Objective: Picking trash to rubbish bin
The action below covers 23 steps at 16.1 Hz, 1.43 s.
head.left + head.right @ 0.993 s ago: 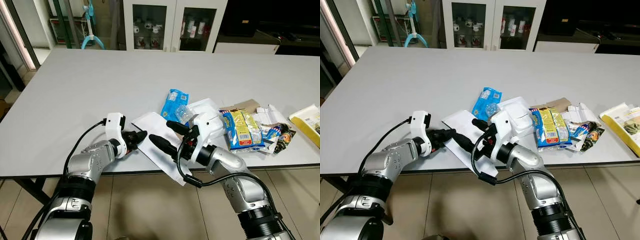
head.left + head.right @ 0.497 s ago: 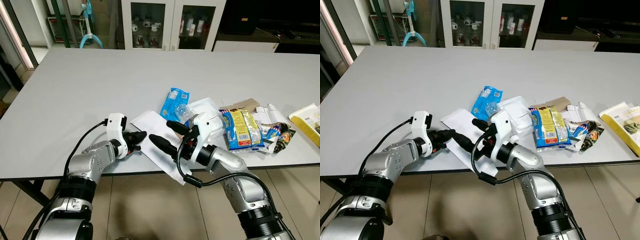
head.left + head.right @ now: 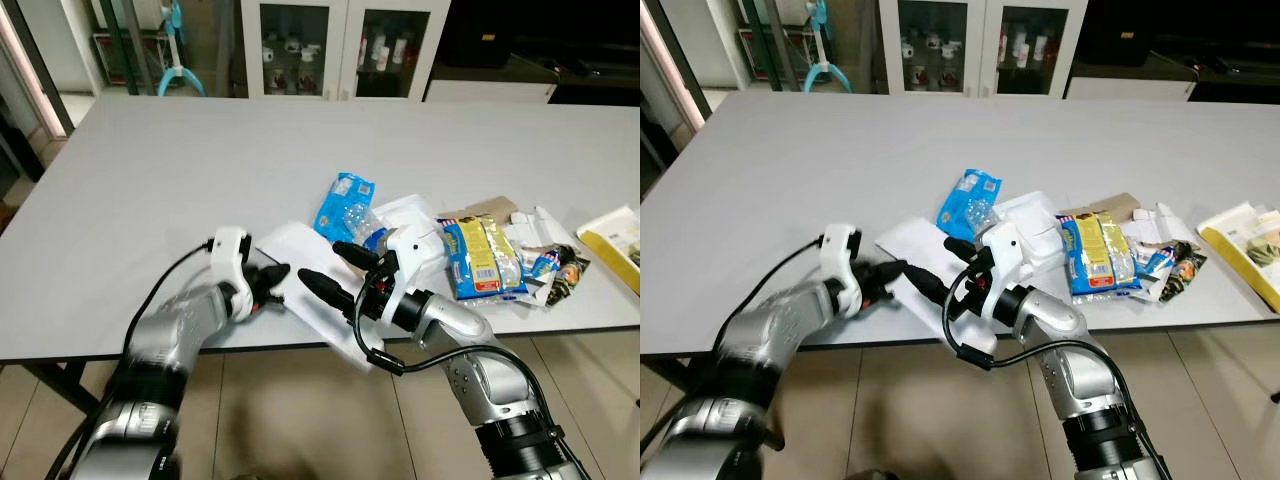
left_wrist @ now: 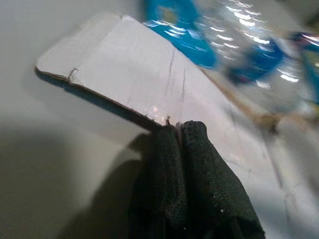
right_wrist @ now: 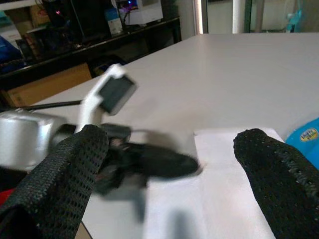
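Observation:
A white cardboard sheet (image 3: 296, 250) lies at the table's front edge, one end hanging over it. My left gripper (image 3: 276, 273) is shut on the sheet's near-left edge; in the left wrist view the closed fingertips (image 4: 177, 128) pinch the edge of the cardboard sheet (image 4: 149, 69), which is lifted slightly off the table. My right gripper (image 3: 318, 262) hovers open just above the sheet's middle, fingers spread wide with nothing between them. In the right wrist view the right gripper (image 5: 169, 135) faces the blurred left gripper across the sheet (image 5: 224, 189).
Right of the sheet lies a heap of trash: a blue packet (image 3: 346, 198), a white foam box (image 3: 418, 228), a yellow snack bag (image 3: 480, 255) and crumpled papers (image 3: 545, 235). A yellow box (image 3: 615, 238) sits at the right edge. The grey table (image 3: 200, 150) stretches back toward glass cabinets.
My left arm is blurred and in motion, and the sheet's edge has shifted slightly with it. The right gripper has stayed open in about the same place.

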### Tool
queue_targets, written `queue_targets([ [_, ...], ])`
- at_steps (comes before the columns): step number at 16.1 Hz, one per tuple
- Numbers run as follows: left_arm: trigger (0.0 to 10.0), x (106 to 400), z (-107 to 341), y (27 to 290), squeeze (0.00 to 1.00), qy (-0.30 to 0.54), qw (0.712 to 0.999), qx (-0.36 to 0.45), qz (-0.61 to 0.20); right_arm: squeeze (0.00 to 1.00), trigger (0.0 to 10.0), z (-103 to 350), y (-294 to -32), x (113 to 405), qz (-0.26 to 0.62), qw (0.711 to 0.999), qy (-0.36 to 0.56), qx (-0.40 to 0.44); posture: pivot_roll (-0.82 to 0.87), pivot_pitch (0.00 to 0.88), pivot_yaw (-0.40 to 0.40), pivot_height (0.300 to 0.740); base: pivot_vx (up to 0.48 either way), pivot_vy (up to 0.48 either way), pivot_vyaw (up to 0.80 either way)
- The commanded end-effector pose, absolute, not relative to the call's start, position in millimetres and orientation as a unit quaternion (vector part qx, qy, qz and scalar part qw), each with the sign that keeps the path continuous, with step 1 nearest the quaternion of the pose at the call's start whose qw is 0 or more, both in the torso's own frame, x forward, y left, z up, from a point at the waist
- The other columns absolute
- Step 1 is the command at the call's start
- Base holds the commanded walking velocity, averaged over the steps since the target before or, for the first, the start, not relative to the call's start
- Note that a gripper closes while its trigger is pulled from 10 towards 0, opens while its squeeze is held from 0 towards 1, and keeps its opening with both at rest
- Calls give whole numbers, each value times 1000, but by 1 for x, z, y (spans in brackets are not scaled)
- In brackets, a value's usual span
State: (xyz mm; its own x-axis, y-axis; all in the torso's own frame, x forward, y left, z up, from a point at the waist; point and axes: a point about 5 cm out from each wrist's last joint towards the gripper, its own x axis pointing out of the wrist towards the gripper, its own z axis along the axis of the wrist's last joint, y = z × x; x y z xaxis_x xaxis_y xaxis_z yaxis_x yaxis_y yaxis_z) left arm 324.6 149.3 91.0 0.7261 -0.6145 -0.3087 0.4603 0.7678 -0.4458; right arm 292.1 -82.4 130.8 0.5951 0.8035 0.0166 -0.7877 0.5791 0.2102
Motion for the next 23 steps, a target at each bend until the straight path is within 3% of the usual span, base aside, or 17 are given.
queue_targets([
  [1, 10000, 323, 107, 145, 0, 184, 904, -173, -344, 0, 10000, 134, -85, 294, 444, 889, 40, 101, 8, 31, -31, 740, 0, 0, 0],
  [8, 10000, 314, 160, 183, 0, 66, 898, -149, -407, 0, 10000, 135, -86, 296, 445, 889, 38, 100, 16, 28, -37, 740, 0, 0, 0],
  [12, 10000, 319, 191, 202, 0, -33, 899, -234, -368, 0, 10000, 137, -87, 299, 439, 892, 31, 103, 19, 28, -43, 740, 0, 0, 0],
  [16, 10000, 329, 204, 207, 0, -93, 909, -281, -292, 0, 10000, 142, -93, 305, 415, 903, 18, 112, 17, 26, -48, 740, 0, 0, 0],
  [19, 10000, 339, 224, 226, 0, -165, 905, -346, -183, 0, 10000, 148, -97, 309, 396, 910, -2, 121, 14, 26, -49, 740, 0, 0, 0],
  [21, 10000, 349, 235, 239, 0, -180, 950, -254, -32, 0, 10000, 157, -104, 319, 345, 929, -28, 130, 18, 27, -51, 740, 0, 0, 0],
  [23, 10000, 352, 232, 236, 0, -171, 973, -155, 22, 0, 10000, 164, -115, 331, 276, 950, -52, 137, 14, 25, -49, 740, 0, 0, 0],
])
